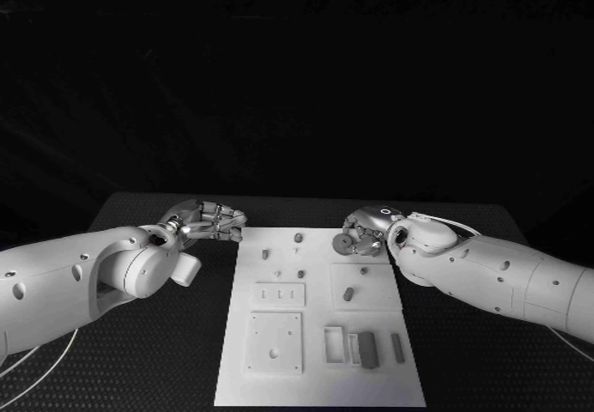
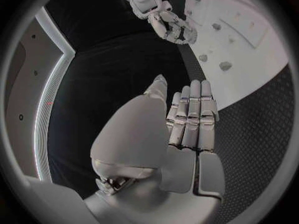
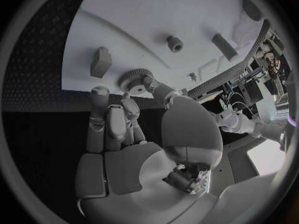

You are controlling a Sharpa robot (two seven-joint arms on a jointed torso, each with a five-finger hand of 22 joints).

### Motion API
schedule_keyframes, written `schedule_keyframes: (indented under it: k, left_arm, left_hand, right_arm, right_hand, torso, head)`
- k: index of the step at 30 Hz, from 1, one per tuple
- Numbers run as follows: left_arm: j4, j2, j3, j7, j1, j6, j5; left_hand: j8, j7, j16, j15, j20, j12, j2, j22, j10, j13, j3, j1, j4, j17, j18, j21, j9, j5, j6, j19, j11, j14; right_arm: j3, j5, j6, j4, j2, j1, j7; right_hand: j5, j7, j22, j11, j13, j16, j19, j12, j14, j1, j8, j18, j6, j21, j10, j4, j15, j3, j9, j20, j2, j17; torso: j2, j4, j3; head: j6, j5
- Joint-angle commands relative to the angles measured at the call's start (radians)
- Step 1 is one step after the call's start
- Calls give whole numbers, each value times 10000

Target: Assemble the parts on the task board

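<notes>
The white task board [image 1: 319,378] lies mid-table, with small grey parts on it. My right hand [image 1: 369,230] is down at the board's far right corner and pinches a round toothed gear [image 1: 342,244] between thumb and finger. In the right wrist view the gear [image 3: 132,79] sits at the fingertips of the right hand [image 3: 134,134], down at the board [image 3: 137,15]. My left hand [image 1: 204,221] is beside the board's far left corner, over the black table. In its wrist view the left hand [image 2: 187,119] has its fingers straight and holds nothing; the right hand [image 2: 171,25] shows beyond it.
Small pegs [image 1: 299,234] stand on the far part of the board, and an oval piece [image 1: 349,294] lies at mid-right. Two square plates [image 1: 274,342] sit at the near left. Grey bars [image 1: 366,348] lie by a slot at the near right. Black table [image 1: 148,360] surrounds the board.
</notes>
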Motion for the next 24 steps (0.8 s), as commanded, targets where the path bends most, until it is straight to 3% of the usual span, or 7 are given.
schedule_keyframes:
  k: [1,15,24]
  left_arm:
    - [26,15,7,83,11,145,-37]
    - [33,6,7,75,11,160,-41]
    - [28,-6,7,72,11,159,-52]
  left_hand:
    - [-69,178,-57,27,-6,-35,5,-12,17,10,53,-98,19,12,32,-42,-16,59,-6,-22,27,-71]
    - [-71,178,-66,28,-6,-45,2,-13,20,11,55,-101,18,20,32,-47,-19,59,-6,-21,27,-71]
    - [-73,178,-72,28,-6,-52,0,-14,21,12,58,-100,16,27,32,-51,-22,59,-6,-20,28,-71]
  right_arm:
    - [-25,-130,173,7,37,-64,120]
    - [-39,-354,147,25,70,-160,140]
    - [-39,-457,-405,125,34,-162,77]
  right_hand:
    - [-2,62,224,2,-11,33,-46,80,62,-1,57,296,177,40,3,-29,23,-66,45,-49,103,0]
    - [4,43,210,-15,-169,16,-111,113,50,70,298,296,727,117,-53,-339,9,-99,181,-48,214,-8]
    - [9,65,201,6,-332,-17,-141,-4,12,91,231,296,665,115,-185,-428,27,-85,166,-38,143,-94]
  torso:
    - [-2,-16,14]
    - [4,-24,24]
    - [-3,-8,11]
  head:
    - [-15,7]
    - [-40,19]
    - [-33,16]
